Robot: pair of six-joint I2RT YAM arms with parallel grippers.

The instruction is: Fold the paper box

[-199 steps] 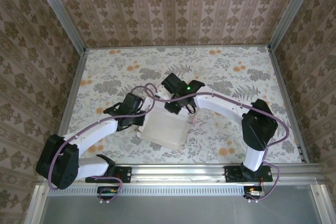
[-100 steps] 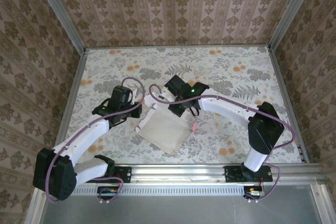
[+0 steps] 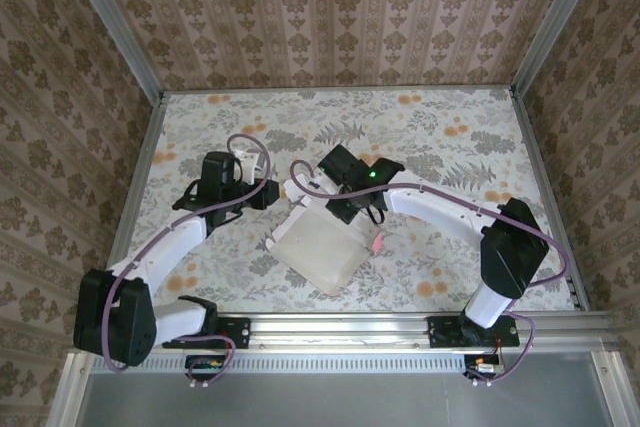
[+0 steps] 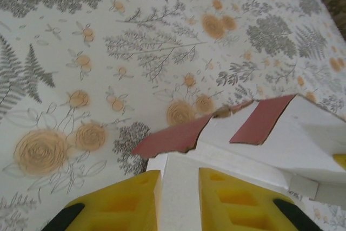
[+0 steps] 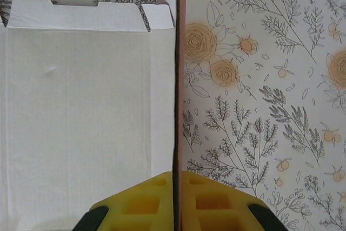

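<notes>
The paper box lies in the middle of the table with its pale inner side up. In the right wrist view the paper box has one side wall standing upright, seen edge-on as a dark line. My right gripper is shut on that wall; from above the right gripper sits at the box's far edge. My left gripper is at the box's left far corner with its jaws slightly apart. A white flap runs through the gap, and a pink flap lies just beyond. From above, the left gripper is just left of the box.
The floral tablecloth covers the table. Metal rails run along the left and right sides, with patterned walls behind them. The arm bases stand on the near rail.
My left arm has risen and moved slightly toward the far side, and its jaws have parted. The box has settled flatter. My right gripper has closed on the side wall.
</notes>
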